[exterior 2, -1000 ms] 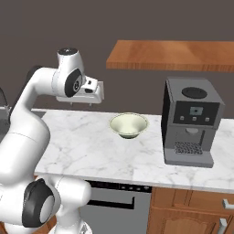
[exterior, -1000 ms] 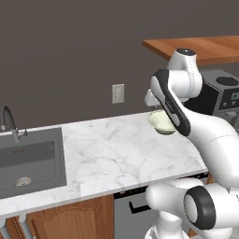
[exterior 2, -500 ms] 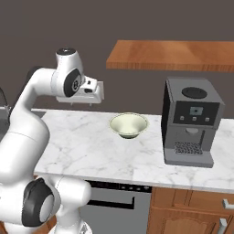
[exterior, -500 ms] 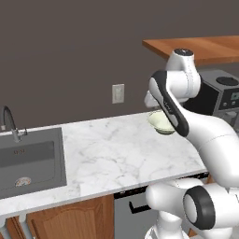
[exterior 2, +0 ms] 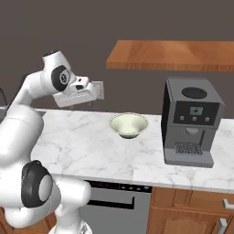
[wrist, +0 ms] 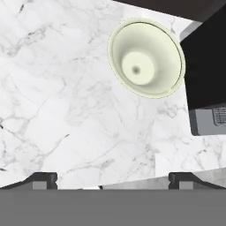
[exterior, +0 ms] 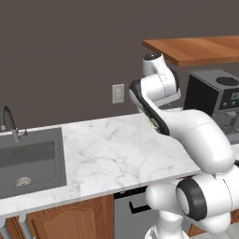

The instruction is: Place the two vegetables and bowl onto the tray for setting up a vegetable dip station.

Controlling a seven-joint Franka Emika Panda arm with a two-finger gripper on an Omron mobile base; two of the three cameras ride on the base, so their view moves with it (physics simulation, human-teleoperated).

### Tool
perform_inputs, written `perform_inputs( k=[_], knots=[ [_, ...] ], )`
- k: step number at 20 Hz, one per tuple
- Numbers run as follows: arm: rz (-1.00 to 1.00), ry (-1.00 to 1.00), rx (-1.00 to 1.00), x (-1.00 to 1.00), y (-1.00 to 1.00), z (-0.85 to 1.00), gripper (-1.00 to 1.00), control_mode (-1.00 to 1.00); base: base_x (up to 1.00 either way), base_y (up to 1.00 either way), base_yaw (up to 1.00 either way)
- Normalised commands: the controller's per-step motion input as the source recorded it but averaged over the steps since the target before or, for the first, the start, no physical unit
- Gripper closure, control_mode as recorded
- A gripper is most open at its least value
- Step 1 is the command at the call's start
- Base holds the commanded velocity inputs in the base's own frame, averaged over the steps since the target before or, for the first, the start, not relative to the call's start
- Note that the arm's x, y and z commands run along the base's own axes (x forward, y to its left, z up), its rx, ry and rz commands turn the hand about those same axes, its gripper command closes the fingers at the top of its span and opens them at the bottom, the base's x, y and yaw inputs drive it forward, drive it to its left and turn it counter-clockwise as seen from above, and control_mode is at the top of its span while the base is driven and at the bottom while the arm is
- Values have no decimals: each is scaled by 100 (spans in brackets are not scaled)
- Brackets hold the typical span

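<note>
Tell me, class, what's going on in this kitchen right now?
A white robot arm holds its open gripper high above a marble counter, grasping nothing. A cream bowl sits upright and empty on the counter, just left of a coffee machine. A sink lies at the counter's far left.

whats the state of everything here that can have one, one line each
bowl: upright, empty, on the marble counter, left of the coffee machine
gripper: open, above the counter, holding nothing, apart from the bowl
coffee machine: upright on the counter, no cup under its spout
sink: basin empty
</note>
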Motion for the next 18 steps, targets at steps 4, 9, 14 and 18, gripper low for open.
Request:
perform_inputs(
  k=[4,9,14,18],
  knots=[
    [0,6,-10,25,1,-14,-100,-100,0,0,0],
    [0,0,-1,15,-7,-18,-100,-100,0,0,0],
    [0,0,0,11,-9,-23,-100,-100,0,0,0],
    [0,0,0,19,-9,-23,-100,-100,0,0,0]
  ],
)
